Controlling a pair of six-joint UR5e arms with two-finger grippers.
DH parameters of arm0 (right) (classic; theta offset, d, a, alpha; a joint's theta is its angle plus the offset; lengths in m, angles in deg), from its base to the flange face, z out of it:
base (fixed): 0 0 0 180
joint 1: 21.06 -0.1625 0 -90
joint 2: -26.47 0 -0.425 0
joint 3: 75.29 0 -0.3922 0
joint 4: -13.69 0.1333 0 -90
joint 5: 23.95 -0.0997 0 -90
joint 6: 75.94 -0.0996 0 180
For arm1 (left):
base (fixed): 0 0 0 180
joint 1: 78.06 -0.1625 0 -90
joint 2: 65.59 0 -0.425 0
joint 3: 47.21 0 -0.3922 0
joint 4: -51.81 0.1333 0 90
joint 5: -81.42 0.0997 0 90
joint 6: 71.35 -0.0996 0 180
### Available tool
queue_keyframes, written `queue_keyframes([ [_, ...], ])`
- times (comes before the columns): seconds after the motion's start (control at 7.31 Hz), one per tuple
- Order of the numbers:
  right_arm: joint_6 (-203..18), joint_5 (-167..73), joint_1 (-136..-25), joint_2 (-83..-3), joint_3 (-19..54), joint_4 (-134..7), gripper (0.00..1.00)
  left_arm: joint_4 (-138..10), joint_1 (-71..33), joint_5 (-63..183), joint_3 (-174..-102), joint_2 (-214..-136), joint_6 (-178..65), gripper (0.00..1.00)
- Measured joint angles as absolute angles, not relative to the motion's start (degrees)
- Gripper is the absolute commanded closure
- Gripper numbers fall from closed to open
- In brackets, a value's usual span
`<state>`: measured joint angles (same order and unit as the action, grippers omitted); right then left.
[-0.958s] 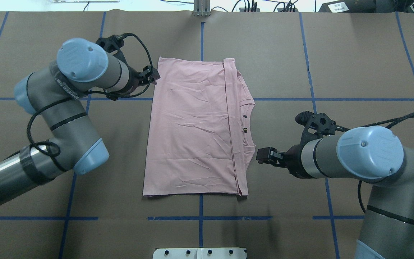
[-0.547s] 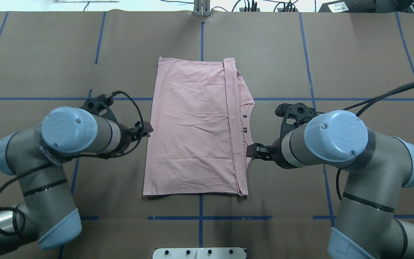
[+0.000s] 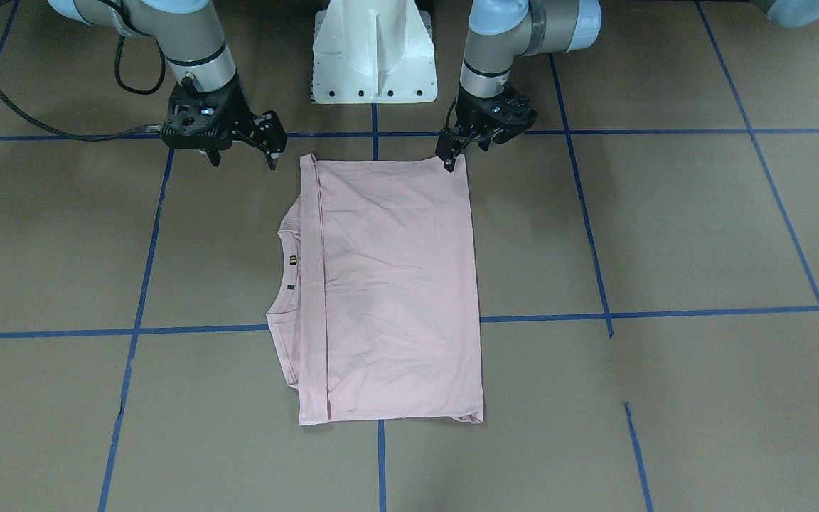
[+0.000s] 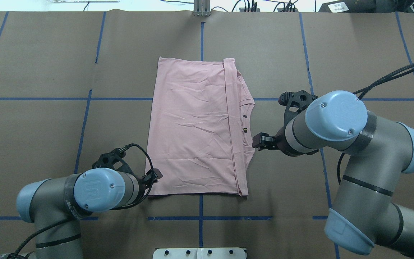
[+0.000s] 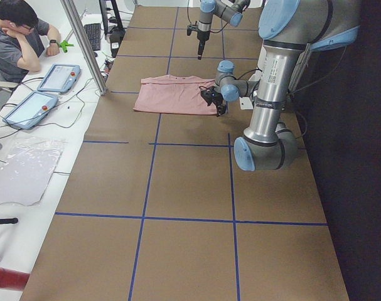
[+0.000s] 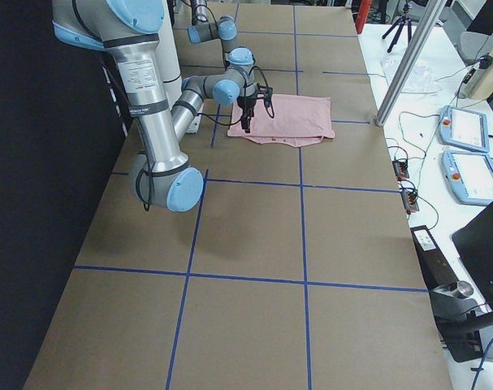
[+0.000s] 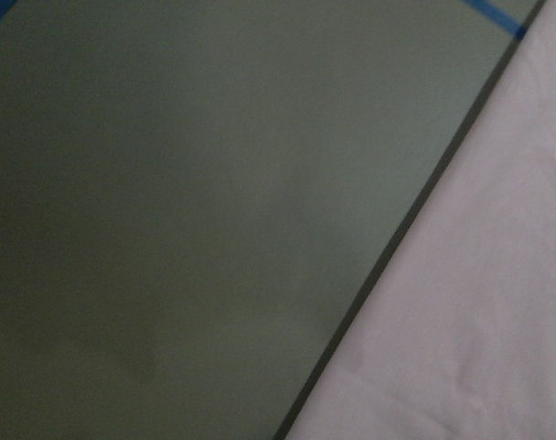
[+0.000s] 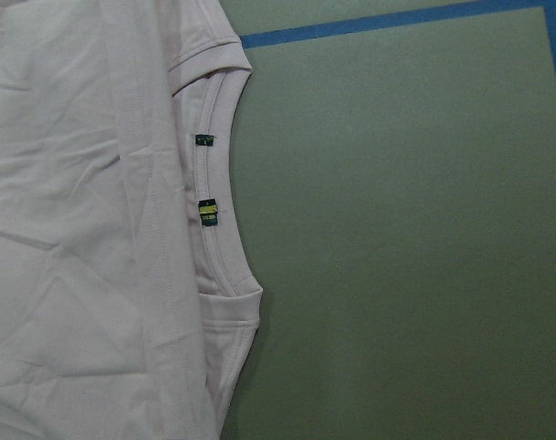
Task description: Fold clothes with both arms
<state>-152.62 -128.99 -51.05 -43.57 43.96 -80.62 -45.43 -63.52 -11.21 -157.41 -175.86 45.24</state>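
1. Your left arm [image 4: 95,189] is drawn in close to the robot's own side, with the elbow sharply bent and the wrist aimed downward.
2. Your left gripper [image 3: 450,158] points down and sits low. Its jaws are wide apart.
3. Your right arm [image 4: 336,120] reaches inward with the elbow bent.
4. Your right gripper [image 3: 242,158] hangs well above the table, its fingers spread wide.

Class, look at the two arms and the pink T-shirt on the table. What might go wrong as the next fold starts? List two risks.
1. The left gripper sits low at a corner of the T-shirt, which is already doubled over. It may catch only the top layer and peel the fold open.
2. The right gripper hangs open beside the collar side, off the cloth. If one arm pulls alone, the T-shirt may drag and skew.
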Motion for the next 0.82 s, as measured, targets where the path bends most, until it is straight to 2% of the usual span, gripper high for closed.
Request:
queue_keyframes([
  [0.41,-152.7,-128.8,-51.1,-43.3,44.1,-80.5,0.0,-44.6,-65.1,-10.6,-156.3,-176.6,46.3,0.08],
  [0.82,-153.2,-128.8,-51.2,-43.3,44.1,-80.5,0.0,-44.1,-65.3,-10.3,-155.9,-177.1,46.3,0.2],
])
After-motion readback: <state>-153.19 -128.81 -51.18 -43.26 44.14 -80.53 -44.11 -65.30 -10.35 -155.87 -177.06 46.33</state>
